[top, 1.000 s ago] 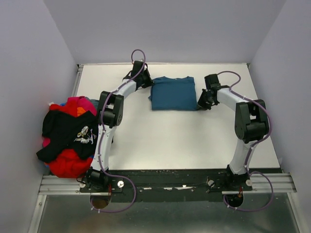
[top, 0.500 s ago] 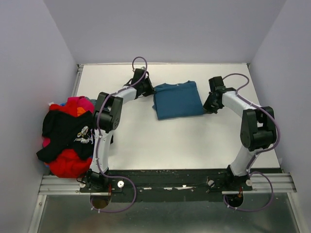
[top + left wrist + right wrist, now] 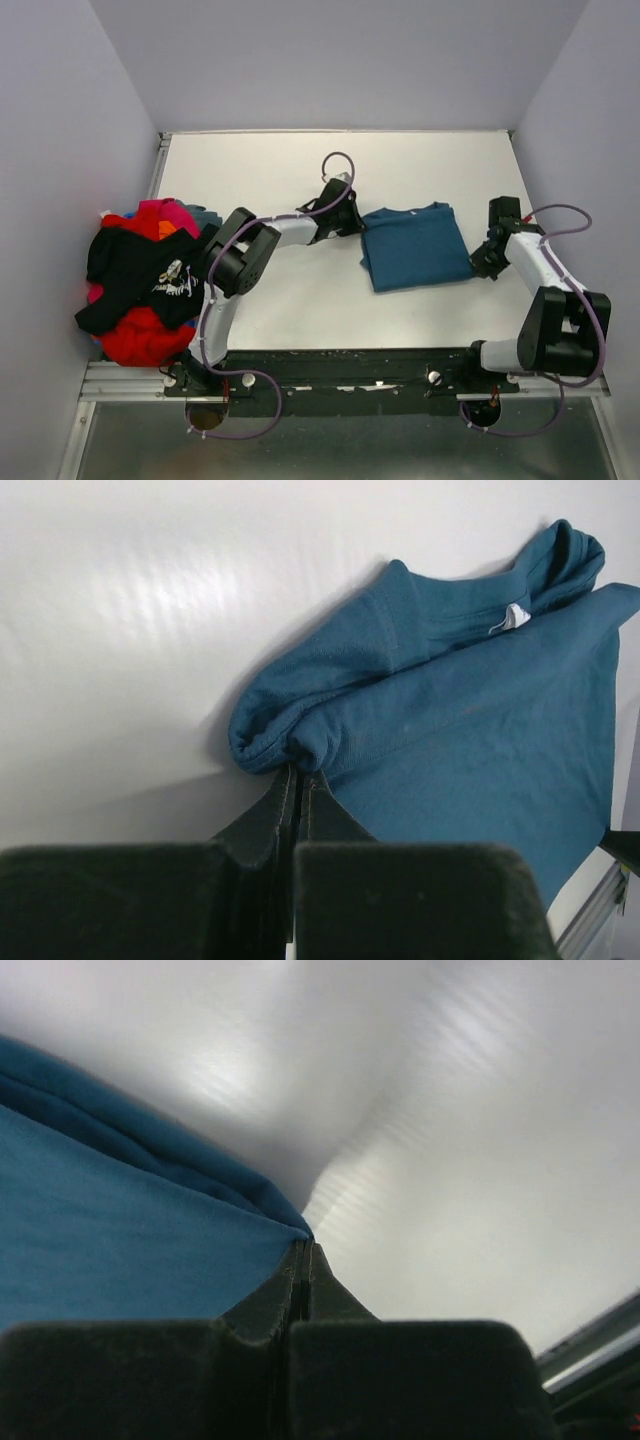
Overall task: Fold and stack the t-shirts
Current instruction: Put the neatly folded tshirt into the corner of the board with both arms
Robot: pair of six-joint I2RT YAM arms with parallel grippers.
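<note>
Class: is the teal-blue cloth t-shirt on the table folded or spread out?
Folded: the teal-blue cloth t-shirt is a compact rectangle, layers doubled at its edge.

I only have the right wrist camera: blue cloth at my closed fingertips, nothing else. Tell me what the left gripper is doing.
Observer: The left gripper is shut on the opposite edge of the same blue shirt, at a rolled fold.
Operator: Describe how the shirt lies.
Observer: It is folded into a rough rectangle, flat on the table, lying askew to the table's edges.
Operator: Report where the other shirts are.
Observer: They sit unfolded in a heap at the table's left side, with a black shirt with white print on top.
</note>
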